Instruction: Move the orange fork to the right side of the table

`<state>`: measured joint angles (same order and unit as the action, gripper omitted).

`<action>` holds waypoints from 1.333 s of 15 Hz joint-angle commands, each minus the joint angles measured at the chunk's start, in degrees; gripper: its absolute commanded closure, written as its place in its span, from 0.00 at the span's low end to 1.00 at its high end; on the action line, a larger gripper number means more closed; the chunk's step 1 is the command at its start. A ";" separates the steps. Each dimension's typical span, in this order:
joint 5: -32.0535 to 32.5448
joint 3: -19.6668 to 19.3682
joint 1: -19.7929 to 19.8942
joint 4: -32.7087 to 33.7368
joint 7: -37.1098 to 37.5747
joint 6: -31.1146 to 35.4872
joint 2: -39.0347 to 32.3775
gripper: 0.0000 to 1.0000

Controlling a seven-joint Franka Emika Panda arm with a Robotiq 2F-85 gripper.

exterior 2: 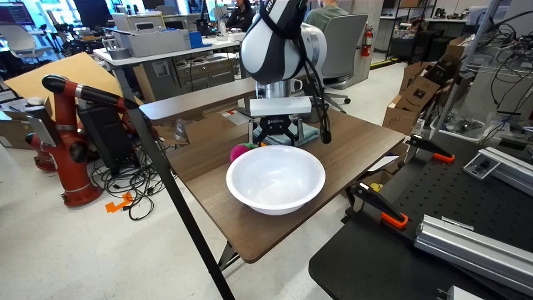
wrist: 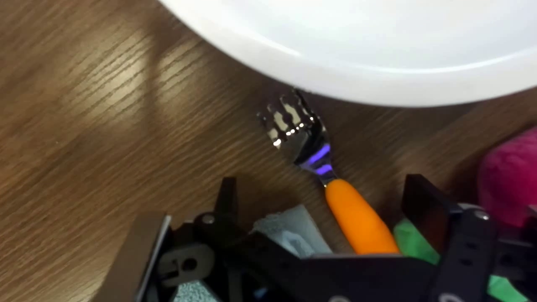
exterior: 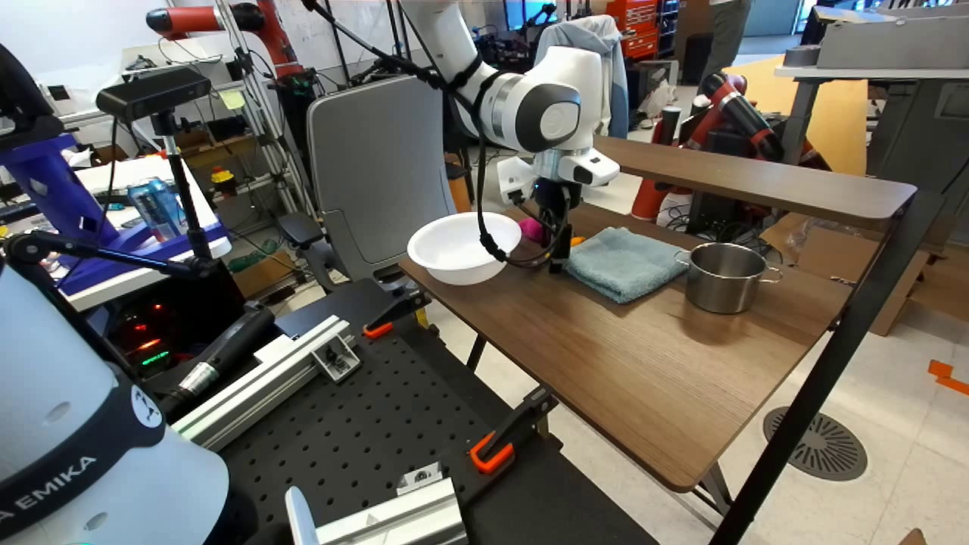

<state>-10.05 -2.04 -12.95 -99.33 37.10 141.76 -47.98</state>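
The wide-spread claw (wrist: 323,191) leaves room either side of the fork (wrist: 358,220); the bowl (wrist: 377,79) crowds one end, the pink-and-green toy (wrist: 512,180) one flank. In an exterior view, bare tabletop (exterior: 606,363) stretches in front of the towel (exterior: 624,265) and pot (exterior: 719,284).

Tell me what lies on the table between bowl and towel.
In the wrist view, the orange-handled fork lies there, prongs toward the bowl, handle beside the towel.
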 commanded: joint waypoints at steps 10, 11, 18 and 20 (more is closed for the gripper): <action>4.14 -1.30 -3.35 5.74 1.72 -1.83 -3.69 0.50; 4.38 -1.25 -3.38 5.85 1.58 -1.89 -3.63 0.59; 4.63 -0.27 -2.83 5.08 -0.02 -2.24 -2.71 0.95; 4.60 -0.20 -2.82 4.56 -0.32 -2.07 -2.20 0.94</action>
<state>-6.03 -2.16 -15.52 -94.70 37.46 140.97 -50.35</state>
